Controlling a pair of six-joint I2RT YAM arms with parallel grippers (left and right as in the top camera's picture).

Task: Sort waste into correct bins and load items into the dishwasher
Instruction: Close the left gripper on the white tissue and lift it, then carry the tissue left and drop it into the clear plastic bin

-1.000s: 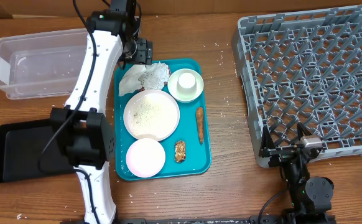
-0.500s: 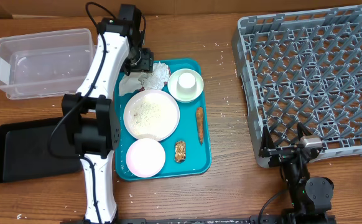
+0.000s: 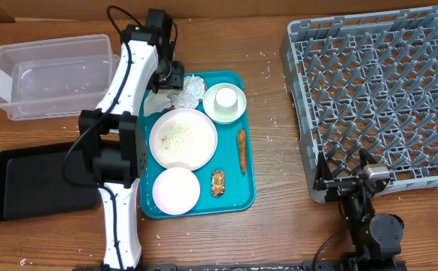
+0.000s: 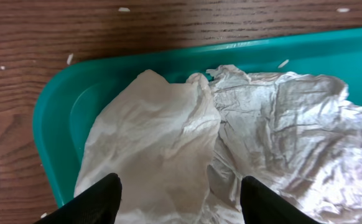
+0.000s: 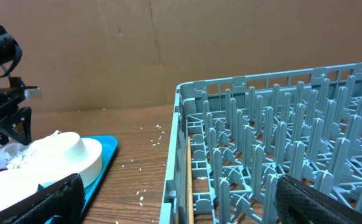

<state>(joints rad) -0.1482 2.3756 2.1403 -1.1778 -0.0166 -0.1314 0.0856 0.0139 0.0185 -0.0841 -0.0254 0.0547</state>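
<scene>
Overhead: L hand (image 3: pixel 172 77) over napkin (image 3: pixel 187 90) at teal tray (image 3: pixel 238 197) corner; tub (image 3: pixel 46 53), black tray (image 3: pixel 23 181), rack (image 3: pixel 377 90) hold nothing, so job looks barely begun. L wrist: fingers (image 4: pixel 100 199) spread astride napkin. R wrist: R hand (image 5: pixel 181 205) spread, by rack.

Napkin (image 3: pixel 162 102) at the 11 o'clock corner of the tray (image 3: pixel 247 150): cup (image 3: pixel 224 102) close at its 3 o'clock, plate (image 3: pixel 183 138) crowding at 6 o'clock. Left tool (image 4: pixel 180 199) straddles it, spread wide. Bare table (image 3: pixel 279 150) between tray and rack (image 3: pixel 377 98) is unobstructed.
</scene>
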